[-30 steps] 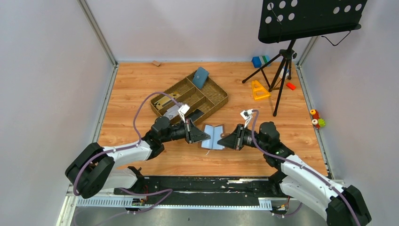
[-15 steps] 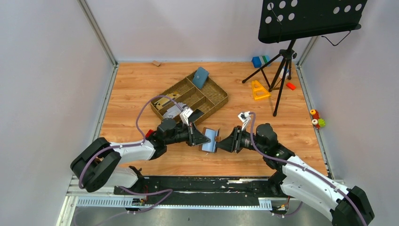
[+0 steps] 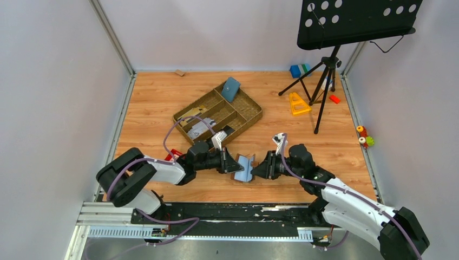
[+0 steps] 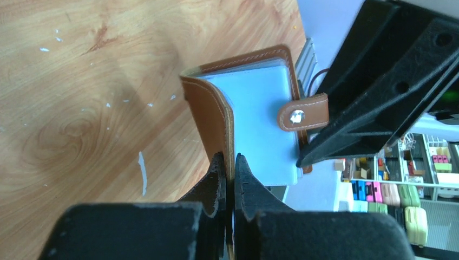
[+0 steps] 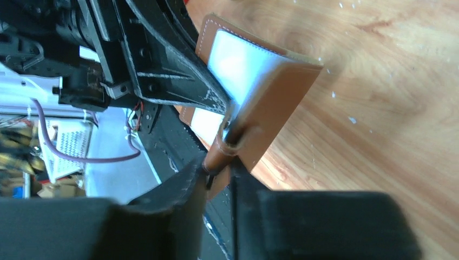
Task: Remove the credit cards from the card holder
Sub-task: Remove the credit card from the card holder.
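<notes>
Wooden table (image 3: 162, 97), tan tray (image 3: 254, 110) at the back, card holder (image 3: 244, 169) out front

Brown card holder is half open between my two arms, near the table's front edge. My left end effector (image 4: 227, 165) is clamped on one cover. My right end effector (image 5: 217, 176) is narrow, closing tab (image 5: 219, 154) between its fingers, can't tell if it's pinching.

We see the card holder (image 3: 246, 167) between our left gripper (image 3: 234, 164) and right gripper (image 3: 258, 168), tray (image 3: 252, 110) behind, pouch (image 3: 230, 89) in its far compartment, music stand (image 3: 325, 70) back right.
</notes>
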Motion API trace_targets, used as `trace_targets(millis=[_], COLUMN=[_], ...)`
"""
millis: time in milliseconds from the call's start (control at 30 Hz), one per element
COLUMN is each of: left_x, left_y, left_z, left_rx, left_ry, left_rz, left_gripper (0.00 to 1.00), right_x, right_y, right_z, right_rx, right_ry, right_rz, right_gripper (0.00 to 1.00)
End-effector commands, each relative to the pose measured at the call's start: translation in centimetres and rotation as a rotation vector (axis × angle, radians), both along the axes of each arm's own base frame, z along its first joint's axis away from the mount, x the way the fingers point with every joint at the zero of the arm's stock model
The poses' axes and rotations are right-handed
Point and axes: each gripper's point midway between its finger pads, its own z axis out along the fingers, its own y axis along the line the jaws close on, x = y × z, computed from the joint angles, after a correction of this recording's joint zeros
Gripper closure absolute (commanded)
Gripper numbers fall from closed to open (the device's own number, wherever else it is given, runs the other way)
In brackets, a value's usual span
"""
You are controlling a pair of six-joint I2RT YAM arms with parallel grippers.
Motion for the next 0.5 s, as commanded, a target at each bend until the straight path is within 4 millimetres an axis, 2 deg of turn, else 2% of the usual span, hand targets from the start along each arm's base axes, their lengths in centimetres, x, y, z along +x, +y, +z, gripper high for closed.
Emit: trace_targets(millis=[0,133,300,333,367,400,467], left_x=[-0.2,-0.9,-1.0,-1.0,-1.1,-1.2,-1.3], left_y=[-1.8,-2.5,-2.9,-3.1,-3.1,-3.2,-3.3], left_z=[0.9,0.1,-0.3,-0.4,-0.7,-0.9,-1.4], left_rx=[-0.064,-0.071,-0.049,-0.038,-0.022,-0.009,0.022], left_ry=[-0.053,-0.039,-0.045,-0.045,-0.043,-0.042,-0.045], left_rz=[-0.042,-0.073,-0.080,-0.084,-0.089,-0.091,-0.093], left_gripper=[1.00,1.00,1.00,1.00,1.00,1.00,1.00], right_x=[0.6,0.5,0.5,0.3,0.1,-0.1,-0.2], right_y=[-0.2,0.2,-0.5,-0.6,-0.8,-0.9,-1.2], right_z=[-0.9,-0.7,-2.0,-2.3,-2.7,-2.9,-3.4], right_rx=[-0.041,-0.015,-0.089,-0.101,-0.115,-0.124,-0.141], right_ry=[-0.009,-0.013,0.005,0.017,0.027,0.032,0.038], right_rz=[-0.016,0.000,-0.007,-0.004,0.002,0.004,-0.001], right_gripper=[0.98,1.00,0.97,0.94,0.83,0.77,0.71])
